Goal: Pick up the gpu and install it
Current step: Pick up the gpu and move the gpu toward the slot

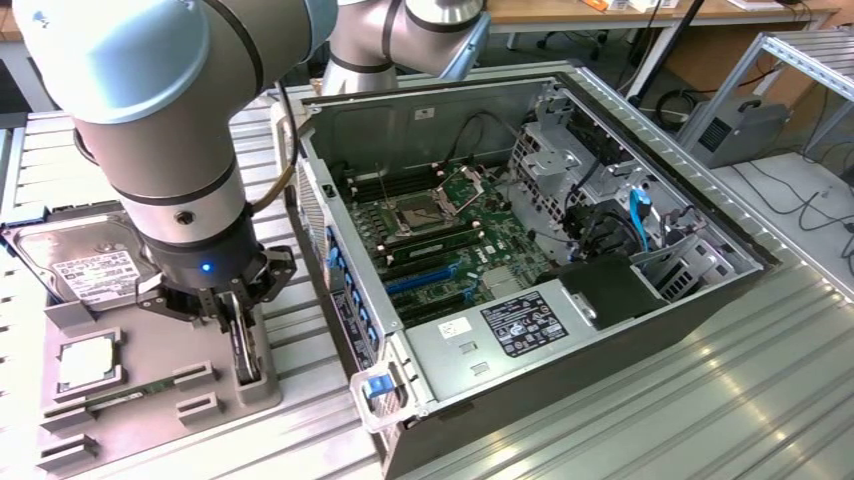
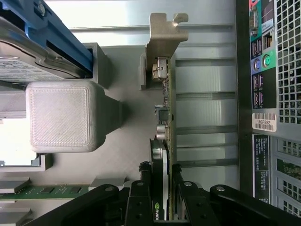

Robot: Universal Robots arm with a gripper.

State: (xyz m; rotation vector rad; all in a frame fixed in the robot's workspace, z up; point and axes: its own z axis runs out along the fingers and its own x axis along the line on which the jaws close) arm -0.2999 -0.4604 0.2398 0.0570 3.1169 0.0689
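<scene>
The exterior view sits high up and looks down at a slant on the open computer case [image 1: 400, 130] and the grey tray [image 1: 147, 350] beside it on the metal surface [image 1: 694, 400], with the arm [image 1: 160, 150] big and close on the exterior view's left. The wrist view rides on the arm and looks past the claw [image 2: 162, 197], very near the tray. Both views see the claw, the gpu [image 2: 165, 108] standing on edge, the tray and the case side next to it.

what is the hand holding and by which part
The gpu, standing on edge in the tray: the hand pinches its two faces at the end away from the metal bracket.
</scene>
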